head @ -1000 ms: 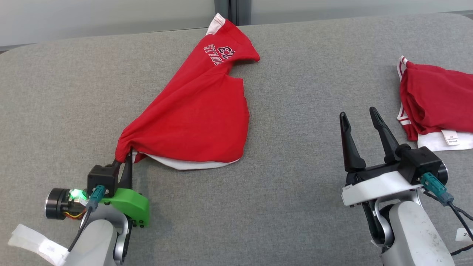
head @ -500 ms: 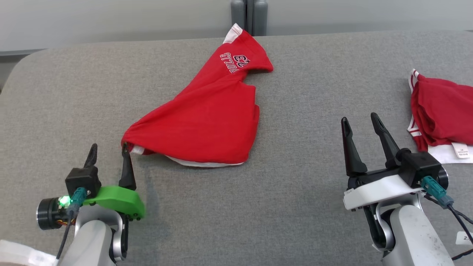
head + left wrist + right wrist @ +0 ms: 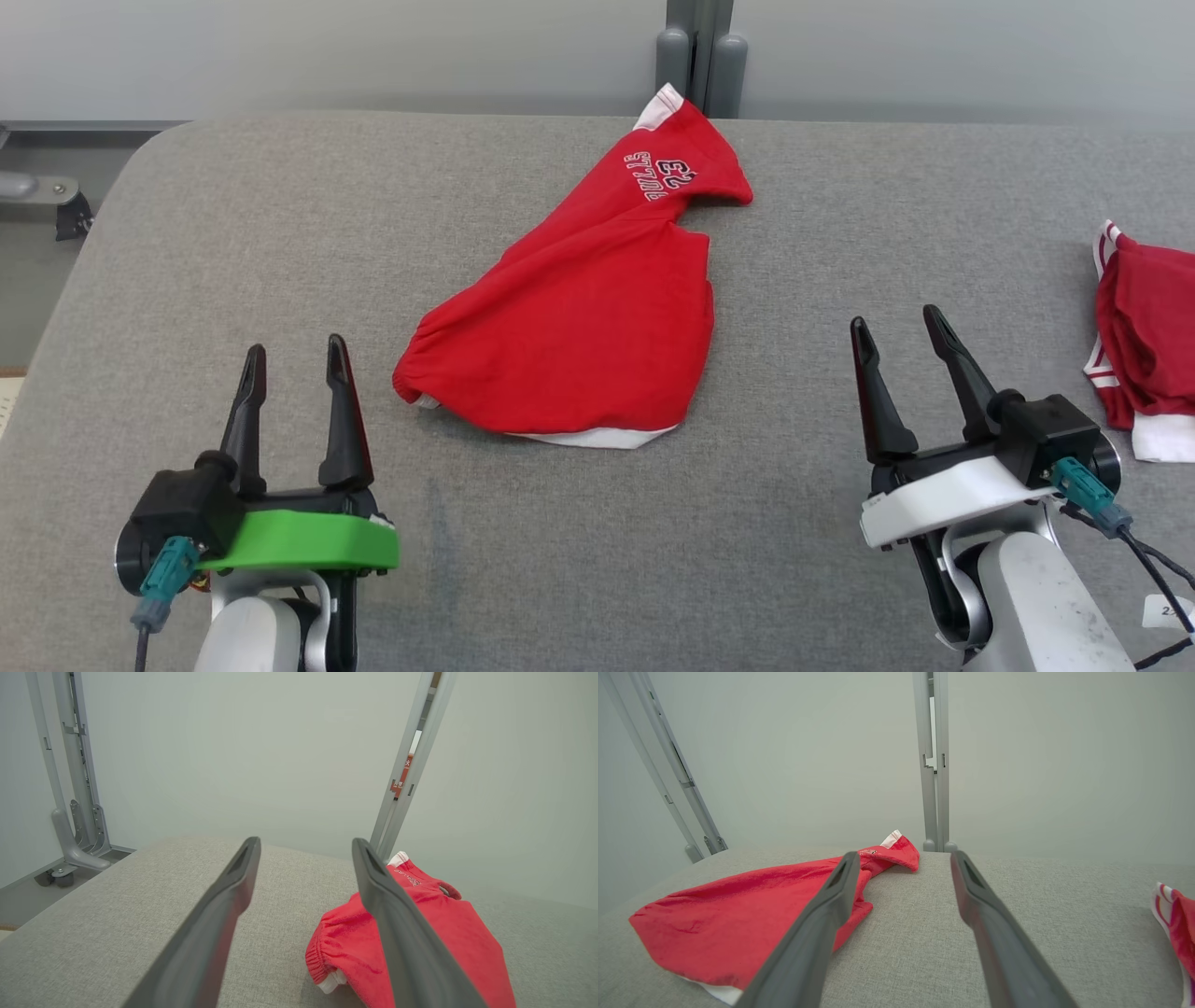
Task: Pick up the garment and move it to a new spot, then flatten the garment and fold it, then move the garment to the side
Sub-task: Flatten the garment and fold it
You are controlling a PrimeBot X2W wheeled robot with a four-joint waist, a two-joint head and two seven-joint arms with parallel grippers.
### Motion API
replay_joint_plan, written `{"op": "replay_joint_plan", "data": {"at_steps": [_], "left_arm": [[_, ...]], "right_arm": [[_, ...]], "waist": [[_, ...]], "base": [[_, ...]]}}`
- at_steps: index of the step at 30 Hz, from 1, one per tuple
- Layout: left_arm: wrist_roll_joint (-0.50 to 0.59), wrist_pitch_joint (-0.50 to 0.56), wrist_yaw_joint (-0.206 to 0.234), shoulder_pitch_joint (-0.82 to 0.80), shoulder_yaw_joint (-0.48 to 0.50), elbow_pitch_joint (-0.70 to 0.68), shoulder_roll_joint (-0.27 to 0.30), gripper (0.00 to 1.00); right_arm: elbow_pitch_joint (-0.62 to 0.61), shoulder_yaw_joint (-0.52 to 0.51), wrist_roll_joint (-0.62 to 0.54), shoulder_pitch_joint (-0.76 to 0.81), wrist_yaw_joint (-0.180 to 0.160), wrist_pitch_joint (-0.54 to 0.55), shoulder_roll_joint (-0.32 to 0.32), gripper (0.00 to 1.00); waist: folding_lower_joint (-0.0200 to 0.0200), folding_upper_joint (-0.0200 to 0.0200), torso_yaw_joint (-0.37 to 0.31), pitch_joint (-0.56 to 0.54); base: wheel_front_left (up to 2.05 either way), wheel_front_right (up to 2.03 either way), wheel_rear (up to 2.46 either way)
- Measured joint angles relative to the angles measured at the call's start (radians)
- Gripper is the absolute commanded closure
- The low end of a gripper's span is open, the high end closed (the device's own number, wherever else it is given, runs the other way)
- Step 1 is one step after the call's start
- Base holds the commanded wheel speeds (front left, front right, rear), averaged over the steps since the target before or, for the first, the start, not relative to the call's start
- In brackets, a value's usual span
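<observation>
Left end effector [image 3: 294, 345] gapes near garment [image 3: 579, 345] — printed "23" inverted.

left pincer [image 3: 293, 350]: jaws spread, empty | right pincer [image 3: 898, 322]: jaws spread, empty

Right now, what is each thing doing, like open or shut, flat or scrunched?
Red garment: loose on the grey table, rumpled, unfolded.
Other red garment: folded, far right.
Left gripper: open, empty, touching nothing.
Right gripper: open, empty.
</observation>
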Motion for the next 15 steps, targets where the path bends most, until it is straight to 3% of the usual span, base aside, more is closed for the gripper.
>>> {"op": "replay_joint_plan", "data": {"at_steps": [6,15], "left_arm": [[0.026,0.0,-0.029,0.012,-0.011,0.016,-0.012,0.0],[0.02,0.0,-0.026,0.0,-0.073,0.038,-0.015,0.0]], "right_arm": [[0.026,-0.005,-0.006,-0.006,0.0,0.0,0.0,0.0],[0.237,0.016,0.062,-0.137,0.0,0.104,-0.001,0.0]], "waist": [[0.0,0.0,0.031,0.005],[0.0,0.0,0.098,0.041]], "base": [[0.0,0.0,0.0],[0.0,0.0,0.0]]}}
